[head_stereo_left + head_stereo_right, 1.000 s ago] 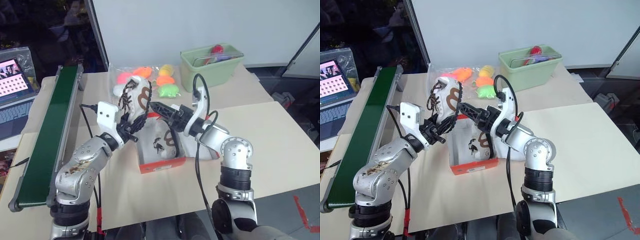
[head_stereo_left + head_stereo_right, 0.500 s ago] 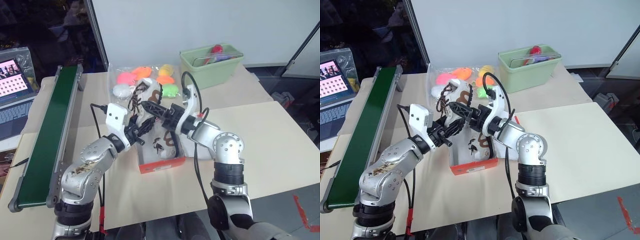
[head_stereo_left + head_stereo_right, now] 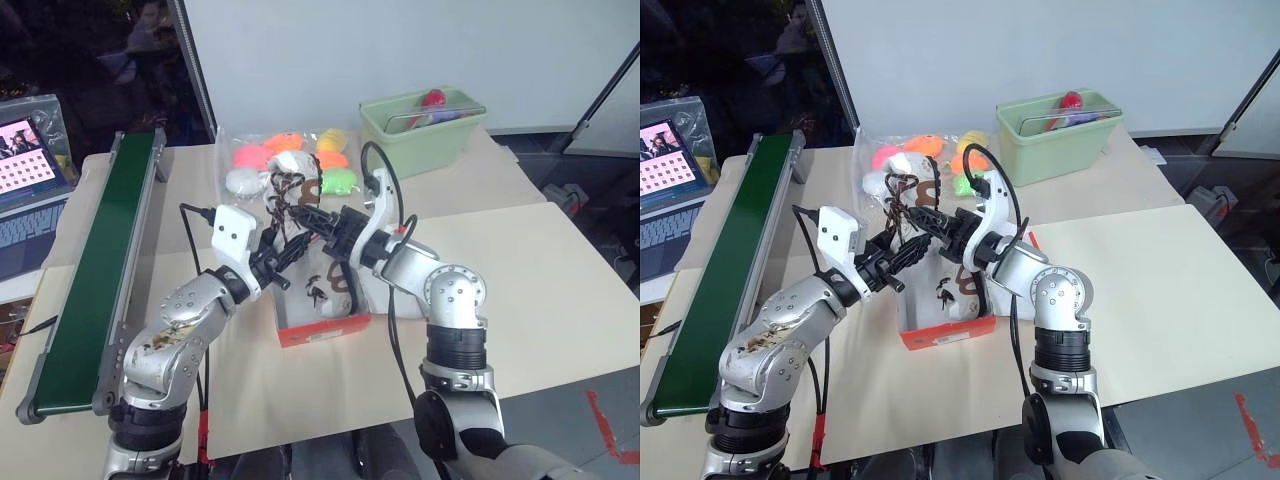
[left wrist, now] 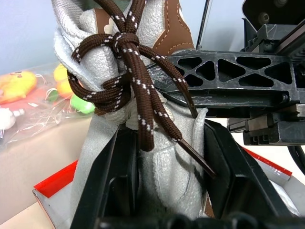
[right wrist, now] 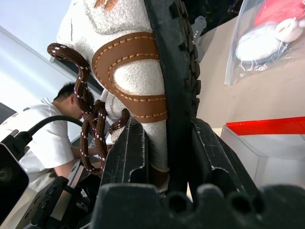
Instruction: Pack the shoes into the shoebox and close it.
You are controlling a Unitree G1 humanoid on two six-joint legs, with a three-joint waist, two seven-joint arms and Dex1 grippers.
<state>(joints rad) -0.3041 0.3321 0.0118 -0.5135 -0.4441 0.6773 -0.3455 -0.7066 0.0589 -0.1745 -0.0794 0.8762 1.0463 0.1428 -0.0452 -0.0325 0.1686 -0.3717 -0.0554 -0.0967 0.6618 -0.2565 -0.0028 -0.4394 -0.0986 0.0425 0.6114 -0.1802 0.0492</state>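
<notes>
Both grippers meet on one white sneaker (image 3: 288,205) held in the air just above the far end of the red-orange shoebox (image 3: 322,330), which sits open on the cream table (image 3: 540,270). The left gripper (image 4: 167,191) is clamped on the shoe's fuzzy upper: in its wrist view the cream fabric fills the gap between the two black fingers (image 4: 116,181) and the knotted dark brown laces (image 4: 124,71) hang just past them. The right gripper (image 5: 164,148) has its fingers pressed against both sides of the same shoe, one on the brown-strapped side and one against the dark treaded sole (image 5: 176,71), so it grips the sneaker too. The shoe stands roughly upright between the two arms, laces dangling toward the box. The second sneaker (image 3: 330,285) already lies inside the shoebox, below the right gripper. Beyond the box lies a clear bag of coloured squishy toys (image 3: 290,160), with a pale green bin (image 3: 420,135) further back on the right
</notes>
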